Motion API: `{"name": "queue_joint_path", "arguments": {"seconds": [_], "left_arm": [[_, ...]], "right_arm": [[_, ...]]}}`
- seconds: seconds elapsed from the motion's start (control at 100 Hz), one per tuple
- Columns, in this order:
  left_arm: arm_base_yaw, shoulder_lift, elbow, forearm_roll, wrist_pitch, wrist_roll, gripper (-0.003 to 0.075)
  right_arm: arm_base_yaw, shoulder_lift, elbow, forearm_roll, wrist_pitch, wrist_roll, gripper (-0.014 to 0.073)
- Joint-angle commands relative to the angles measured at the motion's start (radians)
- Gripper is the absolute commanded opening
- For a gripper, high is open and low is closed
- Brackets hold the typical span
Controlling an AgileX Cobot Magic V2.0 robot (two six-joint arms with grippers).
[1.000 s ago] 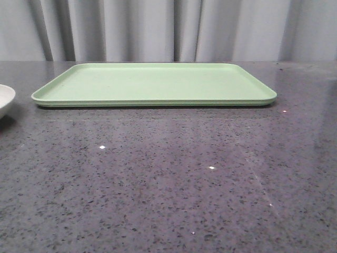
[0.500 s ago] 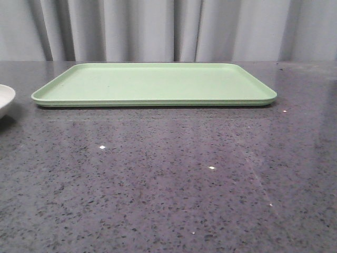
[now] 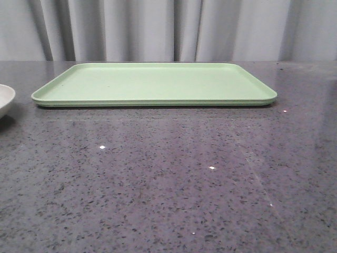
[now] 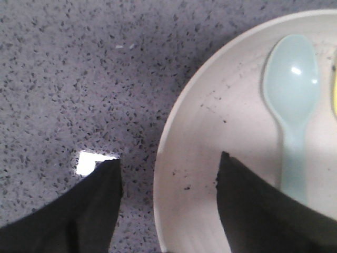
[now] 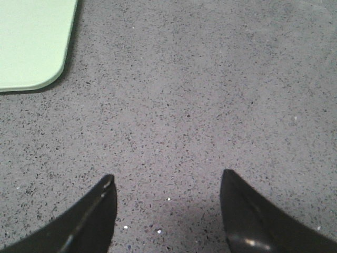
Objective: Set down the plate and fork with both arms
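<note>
- The left end effector (image 4: pixel 167 166) is spread wide, its two dark fingers (image 4: pixel 95 211) straddling the rim of the plate (image 4: pixel 210 137): one finger is over the bare bench (image 4: pixel 79 79), the other over the inside of the plate.
- Whether the fingers touch the rim cannot be told from the left wrist view; nothing is clamped between them.
- The plate is off-white with fine dark specks. In the front view only its edge (image 3: pixel 5 99) shows, at the far left of the bench, apart from the left end of the tray (image 3: pixel 158 84).
- A light-blue spoon (image 4: pixel 292 105) lies in the plate, bowl facing up; the lower part of its handle runs behind the finger that is over the plate.
- Just beside the spoon, at the very edge of the left wrist view, a thin yellow sliver shows inside the plate; it is probably the fork (image 4: pixel 334 89), but too little is visible to be sure.
- The right end effector (image 5: pixel 167 182) is also wide apart and holds nothing. It hangs over bare speckled grey bench, with a rounded corner of the tray (image 5: pixel 31 42) off to one side and well apart from its fingers.
- The light-green rectangular tray lies flat on the bench toward the back, in front of a grey curtain (image 3: pixel 168 29), and carries nothing.
</note>
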Motion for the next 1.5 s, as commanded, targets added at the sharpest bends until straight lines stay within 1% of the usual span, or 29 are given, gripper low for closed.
{"name": "queue_joint_path", "arguments": {"seconds": [0.0, 0.21, 0.28, 0.35, 0.71, 0.95, 1.06, 1.11, 1.2, 1.31, 1.49], "left_arm": [[0.002, 0.004, -0.035, 0.005, -0.032, -0.006, 0.0396], [0.002, 0.037, -0.035, 0.005, -0.049, -0.006, 0.0395], [0.002, 0.041, -0.035, 0.005, -0.049, -0.006, 0.0381], [0.002, 0.041, -0.035, 0.005, -0.049, -0.006, 0.0346], [0.002, 0.041, -0.035, 0.011, -0.024, -0.006, 0.0118], [0.002, 0.041, -0.035, 0.016, 0.000, 0.022, -0.0019], [0.009, 0.041, -0.035, 0.010, 0.020, 0.027, -0.0020], [0.022, 0.038, -0.035, -0.008, 0.037, 0.050, -0.0020], [0.063, 0.035, -0.042, -0.080, 0.049, 0.094, -0.0020], [0.118, 0.027, -0.055, -0.191, 0.081, 0.182, -0.0020], [0.141, -0.018, -0.092, -0.228, 0.107, 0.208, -0.0020]], "right_arm": [[-0.003, 0.011, -0.038, -0.007, -0.057, -0.009, 0.0445], [-0.003, 0.011, -0.038, -0.014, -0.057, -0.009, 0.0445], [-0.003, 0.011, -0.038, -0.015, -0.057, -0.009, 0.0445], [-0.003, 0.011, -0.038, -0.015, -0.057, -0.009, 0.0445], [-0.003, 0.011, -0.038, -0.015, -0.057, -0.009, 0.0445], [-0.003, 0.011, -0.038, -0.015, -0.057, -0.009, 0.0445], [-0.003, 0.011, -0.038, -0.015, -0.057, -0.009, 0.0445], [-0.003, 0.011, -0.038, -0.015, -0.058, -0.009, 0.0445], [-0.003, 0.011, -0.038, -0.015, -0.058, -0.009, 0.0445], [-0.003, 0.011, -0.038, -0.015, -0.058, -0.009, 0.0445], [-0.003, 0.011, -0.038, -0.015, -0.058, -0.009, 0.0445]]}}
